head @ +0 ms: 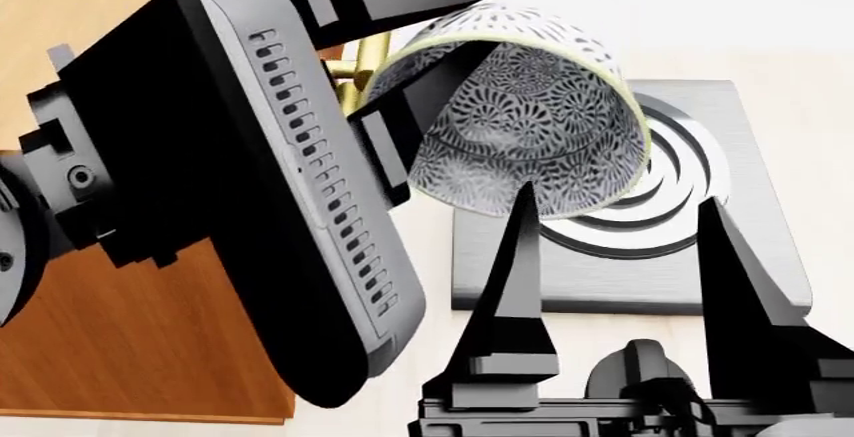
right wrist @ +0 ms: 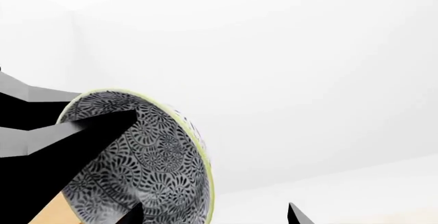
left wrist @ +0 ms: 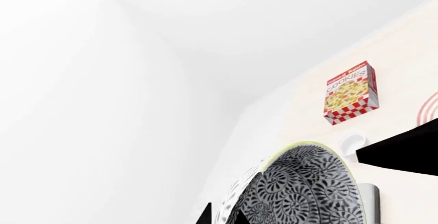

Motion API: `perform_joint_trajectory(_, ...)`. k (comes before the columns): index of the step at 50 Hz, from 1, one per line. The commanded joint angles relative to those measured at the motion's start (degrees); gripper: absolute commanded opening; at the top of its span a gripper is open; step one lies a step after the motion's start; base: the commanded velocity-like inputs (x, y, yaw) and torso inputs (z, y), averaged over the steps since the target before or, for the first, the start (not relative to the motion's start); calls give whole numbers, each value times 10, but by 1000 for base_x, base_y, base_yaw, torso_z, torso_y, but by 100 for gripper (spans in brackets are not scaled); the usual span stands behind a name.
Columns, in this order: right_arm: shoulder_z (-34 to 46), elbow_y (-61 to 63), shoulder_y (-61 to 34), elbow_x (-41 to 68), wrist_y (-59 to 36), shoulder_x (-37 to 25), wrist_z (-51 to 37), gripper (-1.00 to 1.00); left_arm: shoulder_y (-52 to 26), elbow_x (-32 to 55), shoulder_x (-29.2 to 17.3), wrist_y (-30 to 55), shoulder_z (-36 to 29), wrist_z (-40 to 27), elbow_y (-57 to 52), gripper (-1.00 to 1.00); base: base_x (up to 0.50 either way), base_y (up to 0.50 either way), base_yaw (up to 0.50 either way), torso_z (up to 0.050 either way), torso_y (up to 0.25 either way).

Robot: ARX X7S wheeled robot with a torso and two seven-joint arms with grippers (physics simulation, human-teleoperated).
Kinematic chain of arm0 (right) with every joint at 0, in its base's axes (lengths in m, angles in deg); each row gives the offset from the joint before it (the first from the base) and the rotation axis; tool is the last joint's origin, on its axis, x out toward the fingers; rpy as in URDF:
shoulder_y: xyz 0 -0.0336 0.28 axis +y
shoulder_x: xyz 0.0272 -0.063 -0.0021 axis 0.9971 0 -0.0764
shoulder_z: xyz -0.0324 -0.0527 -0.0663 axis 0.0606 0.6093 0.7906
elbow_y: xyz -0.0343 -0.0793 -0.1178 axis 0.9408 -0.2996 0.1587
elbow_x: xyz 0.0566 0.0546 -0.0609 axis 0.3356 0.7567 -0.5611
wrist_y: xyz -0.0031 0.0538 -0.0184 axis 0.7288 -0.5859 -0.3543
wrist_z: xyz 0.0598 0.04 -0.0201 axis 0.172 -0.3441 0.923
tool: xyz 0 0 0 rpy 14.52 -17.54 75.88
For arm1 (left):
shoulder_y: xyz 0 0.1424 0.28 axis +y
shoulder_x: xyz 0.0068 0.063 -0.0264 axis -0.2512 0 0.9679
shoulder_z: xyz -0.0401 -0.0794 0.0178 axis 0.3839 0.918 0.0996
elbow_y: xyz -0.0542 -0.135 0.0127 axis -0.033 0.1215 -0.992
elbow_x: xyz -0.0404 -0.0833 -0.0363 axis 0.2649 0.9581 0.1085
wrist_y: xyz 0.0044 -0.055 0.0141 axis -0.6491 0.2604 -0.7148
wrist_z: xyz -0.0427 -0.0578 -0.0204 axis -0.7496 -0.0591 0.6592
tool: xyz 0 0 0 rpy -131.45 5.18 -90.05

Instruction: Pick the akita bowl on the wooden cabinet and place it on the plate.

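Two tools: left tool [head: 400,52] clamps the tilted akita bowl [head: 534,107]; right tool [head: 621,257] apparently spread, empty.

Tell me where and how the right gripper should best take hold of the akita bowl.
Grip the free stretch of rim. The akita bowl is tipped on its side, its opening facing the head camera, and the left gripper pinches the rim nearest the wooden cabinet. The open right gripper sits just below, so it should probably rise from underneath and straddle the lower wall, one of its jaws inside, one outside.
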Motion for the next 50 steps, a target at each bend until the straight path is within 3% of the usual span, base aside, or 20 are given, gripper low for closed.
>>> perform_joint_trajectory(1, 7, 1, -4, -1, -3, 3, 1, 100, 5, -2, 2, 3, 4, -10, -16, -100, 0, 0, 0, 0, 0)
perform_joint_trajectory(32, 7, -9, -3, 3, 5, 1, -1, 100, 22, 19, -1, 15, 17, -23, -53, -100, 0, 0, 0, 0, 0)
perform_joint_trajectory(33, 6, -9, -3, 4, 5, 0, -3, -100, 22, 20, -1, 16, 18, -24, -54, -100, 0, 0, 0, 0, 0)
perform_joint_trajectory(43, 4, -9, -3, 4, 2, 0, -16, -100, 23, 21, -4, 16, 17, -27, -57, -100, 0, 0, 0, 0, 0)
perform_joint_trajectory(50, -13, -12, -21, 27, -44, -4, -97, -100, 24, 22, -2, 18, 19, -31, -52, -100, 0, 0, 0, 0, 1)
